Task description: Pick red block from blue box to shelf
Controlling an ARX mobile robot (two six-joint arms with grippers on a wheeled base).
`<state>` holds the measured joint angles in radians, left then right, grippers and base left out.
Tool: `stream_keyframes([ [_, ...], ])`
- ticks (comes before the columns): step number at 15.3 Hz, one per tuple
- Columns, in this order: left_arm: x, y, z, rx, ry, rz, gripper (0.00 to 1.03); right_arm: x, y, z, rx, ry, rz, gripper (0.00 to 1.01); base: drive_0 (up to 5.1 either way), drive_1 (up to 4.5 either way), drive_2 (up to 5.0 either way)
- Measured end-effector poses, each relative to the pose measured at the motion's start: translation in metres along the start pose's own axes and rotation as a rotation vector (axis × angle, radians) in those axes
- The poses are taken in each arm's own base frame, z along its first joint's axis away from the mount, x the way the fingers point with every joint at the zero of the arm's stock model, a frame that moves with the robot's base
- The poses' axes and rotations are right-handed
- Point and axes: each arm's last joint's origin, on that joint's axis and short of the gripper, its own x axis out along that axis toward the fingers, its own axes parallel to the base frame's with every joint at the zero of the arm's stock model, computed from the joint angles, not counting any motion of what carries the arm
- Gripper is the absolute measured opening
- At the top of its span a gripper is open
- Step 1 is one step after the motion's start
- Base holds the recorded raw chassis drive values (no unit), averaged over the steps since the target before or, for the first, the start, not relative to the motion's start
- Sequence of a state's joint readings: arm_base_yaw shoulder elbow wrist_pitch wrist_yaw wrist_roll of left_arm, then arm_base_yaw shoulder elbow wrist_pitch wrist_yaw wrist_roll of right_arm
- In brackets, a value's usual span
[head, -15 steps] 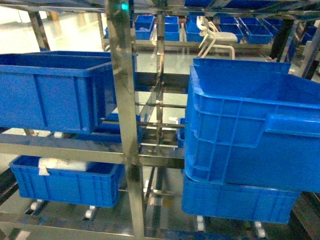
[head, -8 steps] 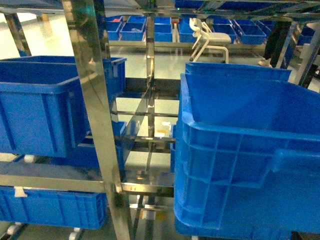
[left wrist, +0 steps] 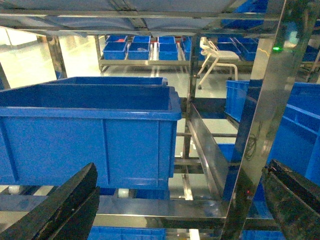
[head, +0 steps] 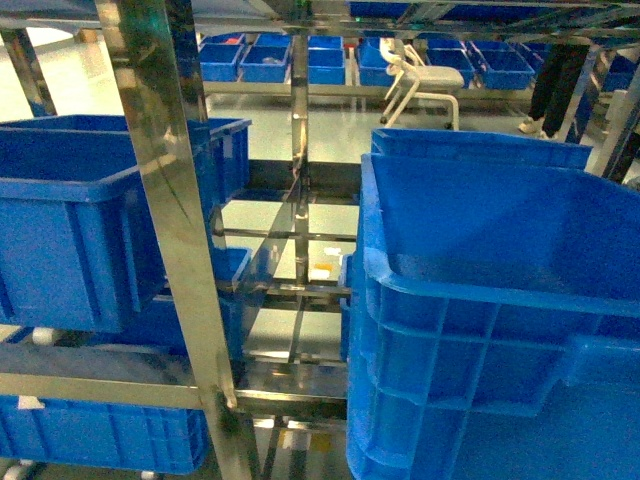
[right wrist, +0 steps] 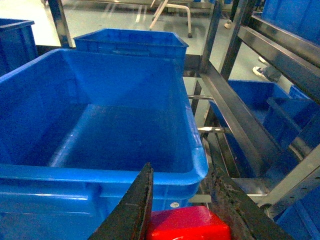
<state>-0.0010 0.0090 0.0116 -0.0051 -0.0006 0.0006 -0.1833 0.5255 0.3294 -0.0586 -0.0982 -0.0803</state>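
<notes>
The red block (right wrist: 187, 224) sits pinched between the two dark fingers of my right gripper (right wrist: 181, 172), which is shut on it just in front of the rim of a dark blue crate (right wrist: 100, 135). In the left wrist view my left gripper (left wrist: 181, 170) stands wide open with nothing between its fingers, facing the shelf (left wrist: 260, 115). The shelf's shiny steel uprights (head: 170, 200) and barred tiers fill the head view. Neither gripper shows in the head view. The blue box is out of view.
Dark blue ribbed crates stand on the shelf tiers: one at left (head: 70, 240), a large one at right (head: 500, 330), another below left (head: 100, 435). Behind the rack are a white chair (head: 425, 80), a person's legs (head: 550, 80) and rows of blue crates (head: 270, 55).
The head view has closed in on the shelf: the near upright slid left and the right crate grew larger and lower in the picture.
</notes>
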Motion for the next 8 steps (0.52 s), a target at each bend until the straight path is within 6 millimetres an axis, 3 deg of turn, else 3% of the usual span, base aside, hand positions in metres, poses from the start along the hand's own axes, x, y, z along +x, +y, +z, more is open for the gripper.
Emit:
stream_keyframes([
  [3,0.0,0.0,0.0,0.0,0.0,0.0,0.98,0.0001,0.0,-0.0001,0.0,0.001,0.0,0.28,-1.8,2.58,-6.1],
  [8,0.0,0.0,0.0,0.0,0.0,0.0,0.98,0.0001,0.0,-0.0001,0.0,0.001,0.0,0.28,0.0,0.0,0.0],
])
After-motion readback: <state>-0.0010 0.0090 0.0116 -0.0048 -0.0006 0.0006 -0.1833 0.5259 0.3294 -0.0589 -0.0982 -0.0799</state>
